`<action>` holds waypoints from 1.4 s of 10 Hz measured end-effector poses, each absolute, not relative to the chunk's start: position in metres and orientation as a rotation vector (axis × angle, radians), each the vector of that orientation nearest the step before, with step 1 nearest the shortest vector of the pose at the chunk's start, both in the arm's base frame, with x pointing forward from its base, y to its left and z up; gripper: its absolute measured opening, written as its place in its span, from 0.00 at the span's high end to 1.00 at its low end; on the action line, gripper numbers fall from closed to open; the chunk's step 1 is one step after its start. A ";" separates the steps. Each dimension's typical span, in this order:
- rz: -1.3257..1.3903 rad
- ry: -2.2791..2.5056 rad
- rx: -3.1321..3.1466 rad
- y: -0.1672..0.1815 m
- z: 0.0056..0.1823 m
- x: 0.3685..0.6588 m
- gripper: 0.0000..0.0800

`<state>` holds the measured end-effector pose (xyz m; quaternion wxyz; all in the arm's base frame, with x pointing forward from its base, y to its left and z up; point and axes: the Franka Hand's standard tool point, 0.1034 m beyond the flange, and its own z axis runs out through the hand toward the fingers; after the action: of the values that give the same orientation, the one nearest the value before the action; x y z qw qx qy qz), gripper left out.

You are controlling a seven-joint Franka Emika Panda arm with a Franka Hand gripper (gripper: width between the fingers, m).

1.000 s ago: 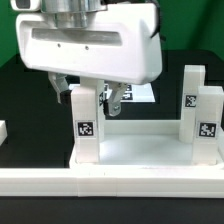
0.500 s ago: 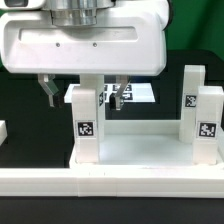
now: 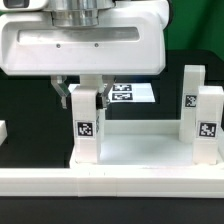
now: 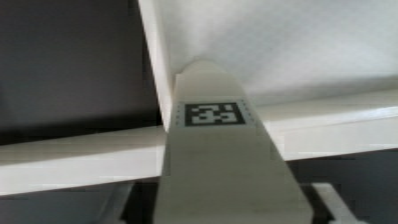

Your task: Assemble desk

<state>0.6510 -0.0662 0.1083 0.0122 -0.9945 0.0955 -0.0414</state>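
Fingers astride upright desk leg.

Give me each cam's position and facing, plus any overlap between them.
Exterior view: off the arm, low at the table's edge, level on the desk top; the hand fills the upper frame, straddling a leg.
Wrist view: on the wrist, looking along the same leg; both fingers visible at the bottom edge, either side of it.
Shared: that tagged leg and the desk top.
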 end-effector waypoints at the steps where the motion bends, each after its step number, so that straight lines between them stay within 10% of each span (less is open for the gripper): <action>1: -0.129 0.327 -3.097 -0.066 0.108 0.651 0.64; 14: -0.043 2.031 -2.299 -0.077 0.107 0.648 0.64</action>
<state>0.6485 -0.0768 0.1068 0.0370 -0.7488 0.6616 -0.0141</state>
